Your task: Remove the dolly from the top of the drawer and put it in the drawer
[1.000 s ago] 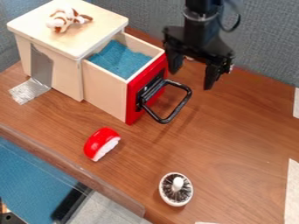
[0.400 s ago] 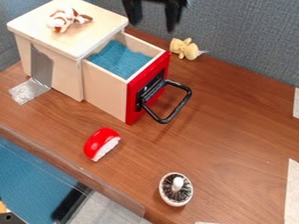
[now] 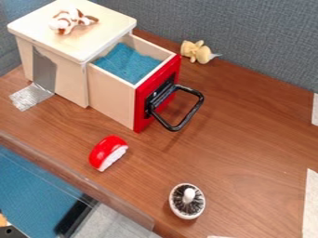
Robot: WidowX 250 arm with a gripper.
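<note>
The tabletop (image 3: 248, 139) carries everything you need, with the wooden cabinet (image 3: 71, 81) standing toward its back left. Strips of tape (image 3: 44, 69) run down the cabinet's side and onto the wood, likely to keep it from sliding when you pull or bump it. The drawer (image 3: 112, 97) stands well out, its top open and its blue lining (image 3: 127, 65) in sight, so you seem to have room to lower something in without touching the handle (image 3: 191, 113), which sticks out from the red front panel (image 3: 146, 107).

Your dolly (image 3: 67, 21), white with brown patches, lies on the cabinet's flat top, back from the drawer opening. It's resting loose there, so you'd judge it an easy lift from above, then a short carry over the edge and down. Being soft, it should squash under a grip; take it by the body.

The white bowl-shaped brush (image 3: 188, 202) sits near the front, bristles and knob up. The red and white piece (image 3: 105, 149) rests below the drawer, and the small yellow toy (image 3: 197, 51) lies by the back wall; you can leave all three alone.

As for the jaws, you can't tell how wide they are, or whether they hold or touch anything.
</note>
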